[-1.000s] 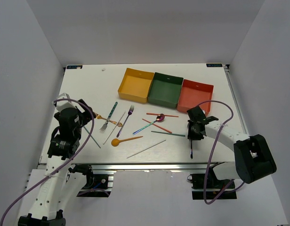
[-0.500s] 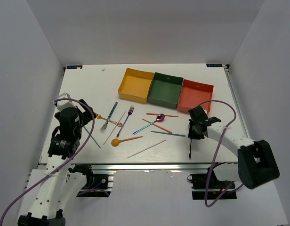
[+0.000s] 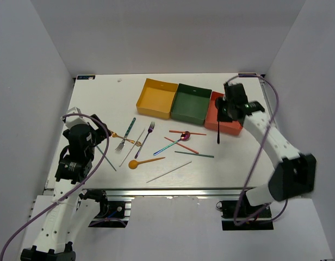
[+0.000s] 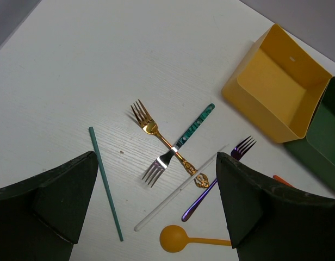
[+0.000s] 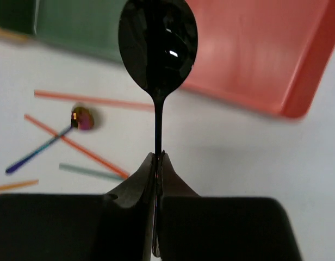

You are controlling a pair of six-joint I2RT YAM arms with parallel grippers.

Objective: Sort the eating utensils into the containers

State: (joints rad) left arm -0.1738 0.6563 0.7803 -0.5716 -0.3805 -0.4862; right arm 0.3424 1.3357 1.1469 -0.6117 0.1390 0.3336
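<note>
White-walled enclosure, white counter. Loose utensils lie mid-counter, well apart from the right arm. The gold fork is crossed by a silver fork with a green handle. A purple fork and a pale chopstick lie just beside them, an orange spoon nearer, and a green chopstick to the left. Further right are an iridescent spoon, two red chopsticks, a second green chopstick and another pale one.

Left end effector: fingers spread wide above the forks, touching nothing.

Right end effector: fingers pressed together, pinching the handle of the black spoon. The spoon hangs raised at the front-left corner of the red-orange tray.

The yellow tray, dark green tray and red-orange tray sit in a row, walls touching, and their floors show bare.
</note>
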